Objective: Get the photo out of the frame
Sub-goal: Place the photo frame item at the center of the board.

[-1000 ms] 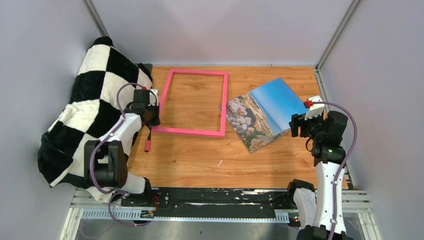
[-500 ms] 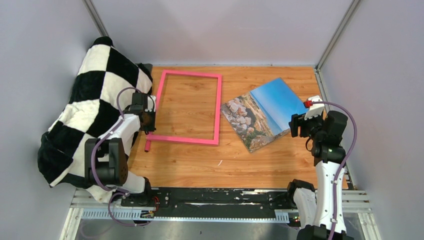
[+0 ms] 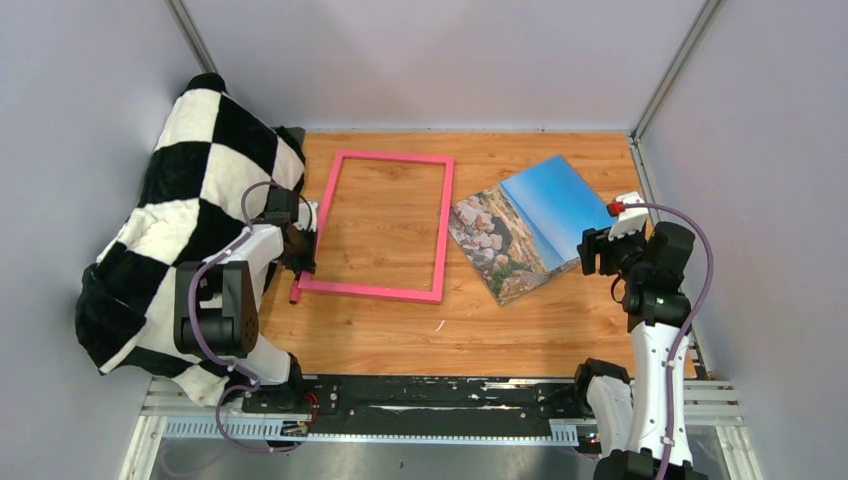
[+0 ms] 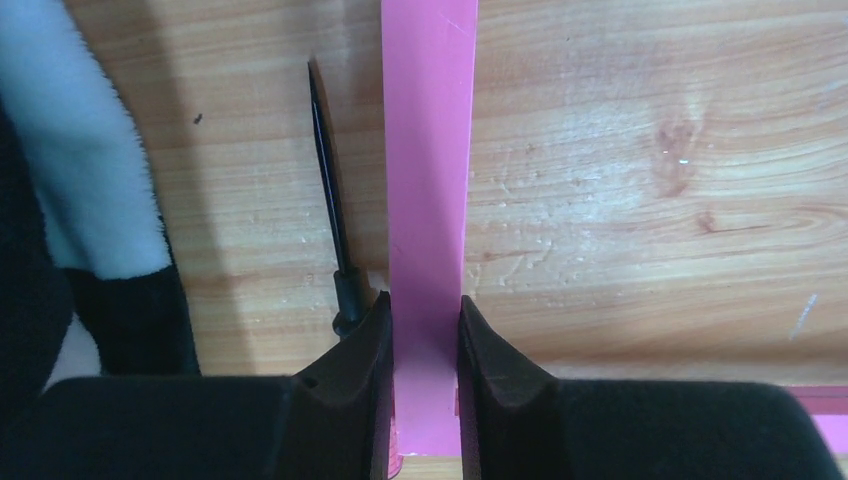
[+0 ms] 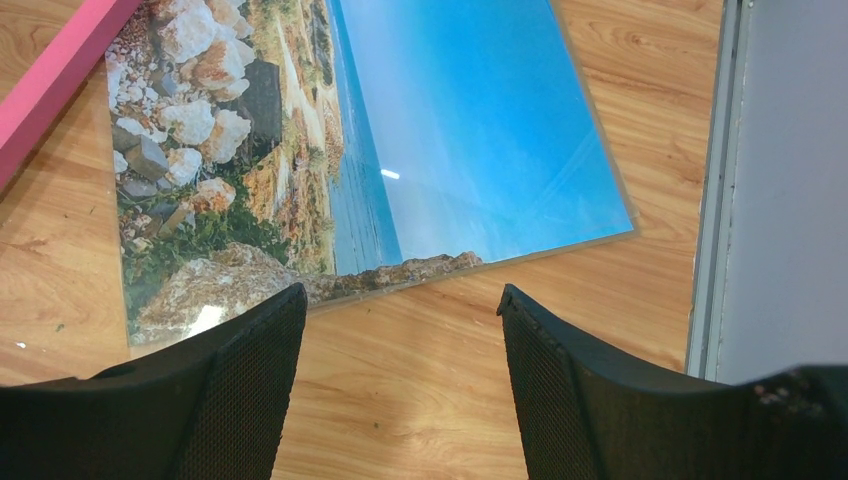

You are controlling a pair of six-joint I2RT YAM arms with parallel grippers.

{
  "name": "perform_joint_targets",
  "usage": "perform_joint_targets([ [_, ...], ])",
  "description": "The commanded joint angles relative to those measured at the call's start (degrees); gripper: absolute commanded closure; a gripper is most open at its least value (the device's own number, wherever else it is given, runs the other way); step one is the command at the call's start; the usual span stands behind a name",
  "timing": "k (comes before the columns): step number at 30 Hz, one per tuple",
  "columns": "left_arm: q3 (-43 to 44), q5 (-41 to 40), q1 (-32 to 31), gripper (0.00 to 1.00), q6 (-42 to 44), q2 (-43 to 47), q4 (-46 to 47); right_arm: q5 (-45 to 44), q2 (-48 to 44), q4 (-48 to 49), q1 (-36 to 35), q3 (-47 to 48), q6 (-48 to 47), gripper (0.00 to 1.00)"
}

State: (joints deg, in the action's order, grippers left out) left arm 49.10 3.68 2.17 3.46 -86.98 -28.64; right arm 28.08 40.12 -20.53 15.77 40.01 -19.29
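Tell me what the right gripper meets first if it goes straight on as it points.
Probably the photo: the open right gripper aims at its near edge. It might touch the table just short of it; depth is unclear.

no text, label, brand, number or sign can be read in any view. the photo (image 3: 525, 225) carries only its seaside picture, the frame (image 3: 370, 291) is plain pink, and the worktop (image 3: 400, 335) shows only wood grain.
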Motion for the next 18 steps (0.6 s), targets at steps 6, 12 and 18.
perform_joint_targets([
  [6, 1.6, -3.5, 1.0, 0.90, 1.3, -4.8, -2.7, 0.8, 0.0, 0.5, 0.2, -0.7, 0.5, 0.28],
  [12, 1.7, -3.6, 2.7, 0.87, 1.1, -4.7, -2.9, 0.8, 0.2, 0.5, 0.2, -0.7, 0.4, 0.28],
  [18, 1.7, -3.6, 4.1, 0.86, 0.8, -3.8, -2.8, 1.1, 0.4, 0.5, 0.3, -0.7, 0.5, 0.28],
])
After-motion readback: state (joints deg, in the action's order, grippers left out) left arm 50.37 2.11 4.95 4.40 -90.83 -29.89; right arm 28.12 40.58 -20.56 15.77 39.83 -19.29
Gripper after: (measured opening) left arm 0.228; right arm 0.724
